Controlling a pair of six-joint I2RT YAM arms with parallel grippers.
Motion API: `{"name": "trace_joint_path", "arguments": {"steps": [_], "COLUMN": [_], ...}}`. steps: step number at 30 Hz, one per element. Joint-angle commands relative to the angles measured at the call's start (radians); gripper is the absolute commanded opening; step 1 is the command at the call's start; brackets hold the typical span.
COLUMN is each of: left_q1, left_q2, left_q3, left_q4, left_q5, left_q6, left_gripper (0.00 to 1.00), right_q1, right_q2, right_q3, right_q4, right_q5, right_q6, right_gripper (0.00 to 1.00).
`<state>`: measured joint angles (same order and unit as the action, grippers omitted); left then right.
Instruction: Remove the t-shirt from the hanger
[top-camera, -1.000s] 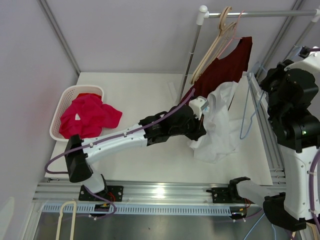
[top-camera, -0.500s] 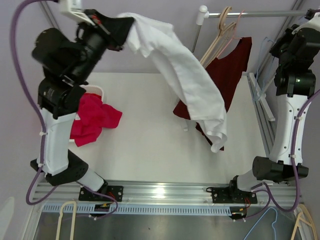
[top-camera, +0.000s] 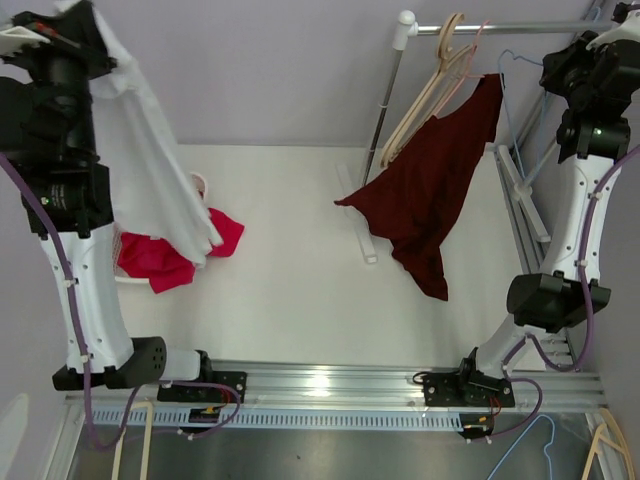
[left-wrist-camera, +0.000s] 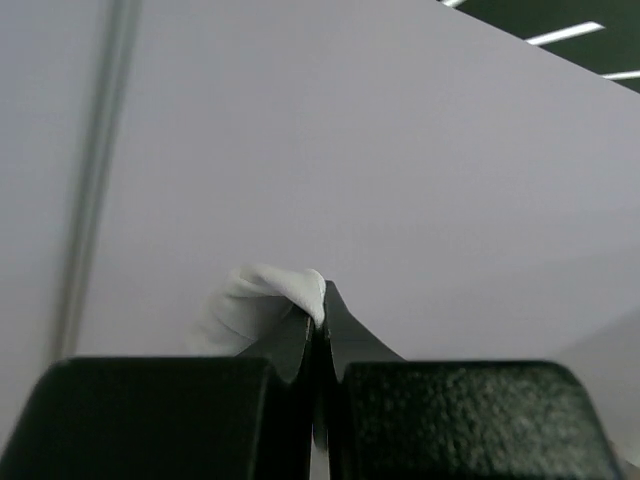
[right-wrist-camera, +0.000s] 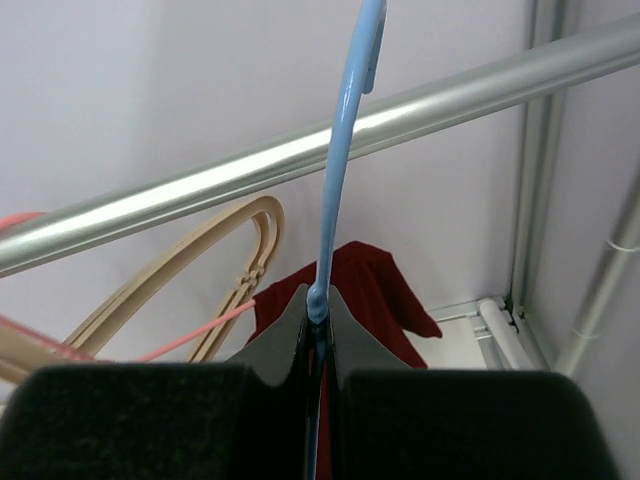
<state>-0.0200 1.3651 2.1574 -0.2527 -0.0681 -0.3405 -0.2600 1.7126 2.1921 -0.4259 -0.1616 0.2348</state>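
T-shirt off the hanger, both arms holding high

The left fingers (left-wrist-camera: 290, 345) are pinching shut on a small fold of the white t-shirt (top-camera: 150, 170), which is hanging in a long drape at far left, its lower edge hanging over the red cloth (top-camera: 160, 262) and the barely visible basket (top-camera: 197, 182). The right fingers (right-wrist-camera: 280, 345) are clamping narrowly on the thin blue hanger (right-wrist-camera: 345, 150), its hook rising past the rail (right-wrist-camera: 450, 95), beside the maroon shirt (top-camera: 430, 200). The risk, as I'm reading it: that grip is catching only a little fabric, so a quick swing could be pulling it free onto the tabletop (top-camera: 290, 250). The hanger could be twisting in the pinch, missing the rail or snagging the maroon shirt.
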Motion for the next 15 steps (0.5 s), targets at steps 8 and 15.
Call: {"name": "trace_joint_path", "arguments": {"steps": [8,15], "left_q1": [0.213,0.216], "left_q2": [0.072,0.127], "left_q3": [-0.066,-0.094], "left_q4": [0.115,-0.02], "left_q5": [0.096,0.077], "left_q6": [-0.135,-0.184], "left_gripper": [0.01,0.01], "right_q1": [-0.007,-0.002], "right_q2": [0.123,0.14], "right_q3": [0.116,0.092], "right_q4": [0.098,0.107], "right_q5": [-0.095,-0.104], "right_q6": [0.011,-0.008], "right_gripper": [0.0,0.0]}}
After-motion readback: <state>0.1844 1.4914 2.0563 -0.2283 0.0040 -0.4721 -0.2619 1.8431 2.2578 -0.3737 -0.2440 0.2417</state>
